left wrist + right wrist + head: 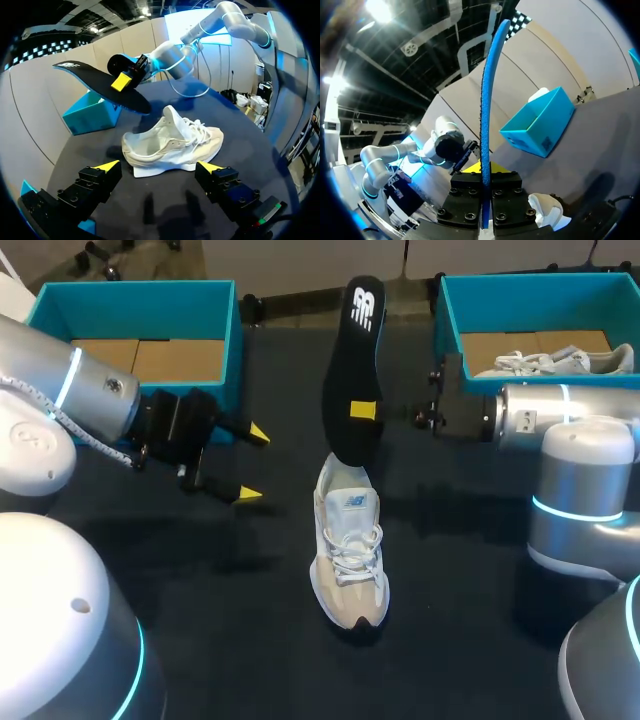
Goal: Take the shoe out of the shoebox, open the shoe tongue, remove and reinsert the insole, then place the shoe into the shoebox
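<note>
While the left shoebox holds brown cardboard, the left gripper beside it stands spread; centrally the shoe rests on the table, the black insole pinched above it by the right gripper; the right shoebox holds a second shoe.

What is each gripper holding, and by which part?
The right gripper clamps the flat black foam insole below its middle, nearer the white lace-up shoe. The left gripper is open and empty.

Matt black insole; white mesh shoe.
</note>
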{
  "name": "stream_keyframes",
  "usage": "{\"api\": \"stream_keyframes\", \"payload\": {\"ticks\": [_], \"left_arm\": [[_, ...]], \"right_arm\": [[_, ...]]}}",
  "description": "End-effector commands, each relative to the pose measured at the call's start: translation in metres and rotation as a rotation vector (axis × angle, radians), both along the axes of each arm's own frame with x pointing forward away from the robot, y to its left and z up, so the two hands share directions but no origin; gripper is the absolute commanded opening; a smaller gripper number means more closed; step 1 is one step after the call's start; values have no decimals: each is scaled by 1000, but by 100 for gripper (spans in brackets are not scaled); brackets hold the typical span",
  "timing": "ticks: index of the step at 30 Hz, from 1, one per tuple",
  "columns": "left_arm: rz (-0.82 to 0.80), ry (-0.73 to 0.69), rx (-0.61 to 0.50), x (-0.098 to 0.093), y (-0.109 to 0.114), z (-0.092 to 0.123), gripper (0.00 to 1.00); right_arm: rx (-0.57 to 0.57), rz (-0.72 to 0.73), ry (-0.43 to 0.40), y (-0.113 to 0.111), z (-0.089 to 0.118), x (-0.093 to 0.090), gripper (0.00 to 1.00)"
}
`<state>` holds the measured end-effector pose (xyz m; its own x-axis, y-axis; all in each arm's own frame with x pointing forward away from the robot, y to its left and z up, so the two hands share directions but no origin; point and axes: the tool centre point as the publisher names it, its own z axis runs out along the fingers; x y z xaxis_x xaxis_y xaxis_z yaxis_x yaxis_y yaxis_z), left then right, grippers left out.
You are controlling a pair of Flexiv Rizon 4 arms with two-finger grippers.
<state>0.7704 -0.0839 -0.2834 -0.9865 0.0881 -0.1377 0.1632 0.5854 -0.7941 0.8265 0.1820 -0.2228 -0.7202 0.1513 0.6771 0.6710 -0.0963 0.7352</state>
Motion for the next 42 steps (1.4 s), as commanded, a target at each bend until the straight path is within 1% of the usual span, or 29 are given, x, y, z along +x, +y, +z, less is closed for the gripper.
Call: {"api": "stream_keyframes", "payload": {"ticks": [1, 9, 11, 13, 14, 15, 17, 18, 22, 25, 30, 35, 38, 42], "left_arm": [[2, 0, 3, -1, 0, 1, 100], [2, 0, 3, -1, 0, 1, 100], [6, 10, 38, -2, -3, -9, 100], [21, 16, 57, -3, -6, -16, 100], [22, 25, 69, -4, -7, -19, 100], [30, 36, 70, -4, -8, -23, 100], [36, 37, 79, -4, -8, -25, 100], [47, 57, 90, -5, -10, -32, 100], [66, 72, 117, -7, -11, -42, 100], [83, 83, 126, -7, -10, -47, 100], [96, 84, 125, -8, -8, -47, 100], [102, 84, 138, -8, -8, -50, 100], [112, 82, 144, -6, -8, -51, 100], [118, 68, 148, 1, -6, -52, 100]], "right_arm": [[-1, -2, 1, 2, 0, 1, 0], [-1, -2, 1, 2, 0, 1, 0], [23, 6, -46, -2, -3, 2, 0], [11, 0, -74, -8, -7, 4, 0], [22, 1, -101, -10, -9, 4, 0], [21, -1, -114, -12, -10, 5, 0], [18, 3, -116, -13, -11, 6, 0], [5, 10, -144, -15, -14, 8, 0], [3, 35, -178, -16, -21, 10, 0], [1, 39, -180, -16, -26, 12, 0], [-13, 57, -166, -14, -30, 13, 0], [-13, 57, -166, -14, -30, 13, 0], [-13, 57, -166, -14, -30, 13, 0], [-13, 57, -166, -14, -30, 13, 0]]}}
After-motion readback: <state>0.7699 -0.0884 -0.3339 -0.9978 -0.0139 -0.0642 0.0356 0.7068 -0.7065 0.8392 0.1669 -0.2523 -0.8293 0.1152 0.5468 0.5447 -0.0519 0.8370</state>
